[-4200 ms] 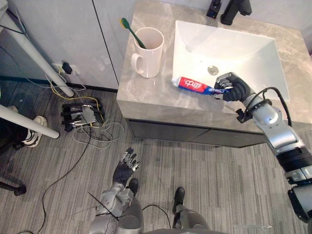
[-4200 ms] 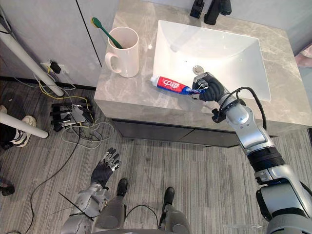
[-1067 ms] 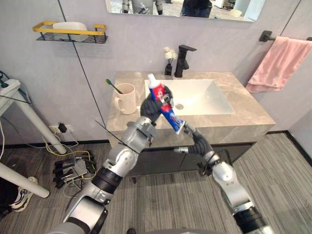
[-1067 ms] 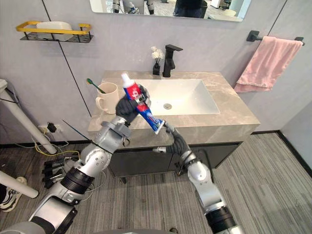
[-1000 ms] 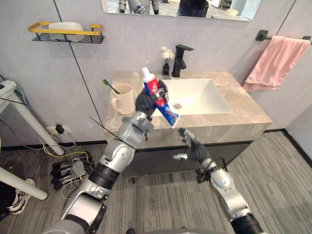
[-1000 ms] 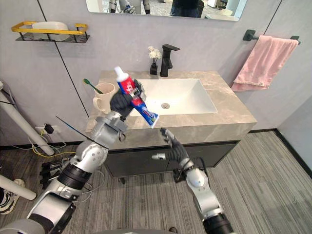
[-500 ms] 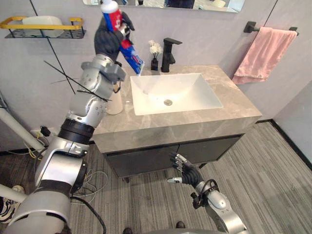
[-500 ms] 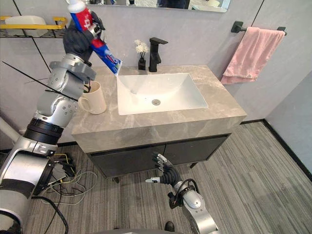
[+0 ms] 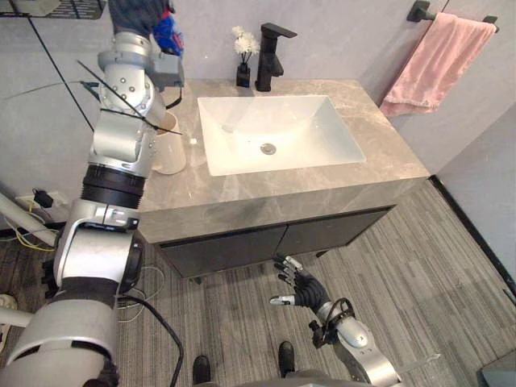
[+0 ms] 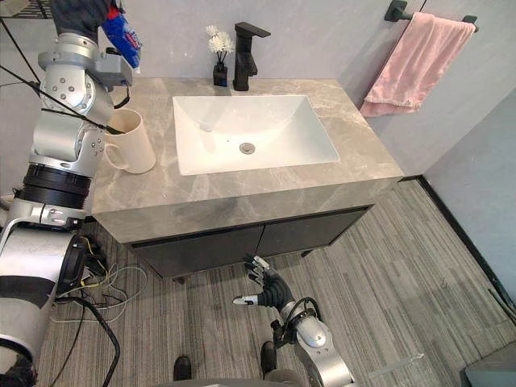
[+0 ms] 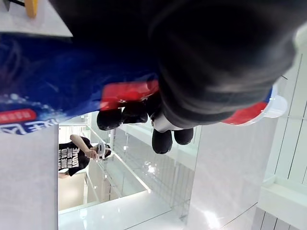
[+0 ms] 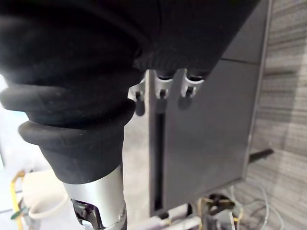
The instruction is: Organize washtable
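Above the mug (image 10: 137,149), our left hand (image 10: 81,12) grips the toothpaste (image 10: 125,36); we should lower it upright; right hand (image 9: 300,284) hangs open.

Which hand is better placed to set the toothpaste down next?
Left, most likely. The left hand is curled round the toothpaste, raised over the left end of the counter, near the mug. The right hand hangs open and low before the cabinet, holding nothing.

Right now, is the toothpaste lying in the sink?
No, the left hand holds the toothpaste up, well above the counter.
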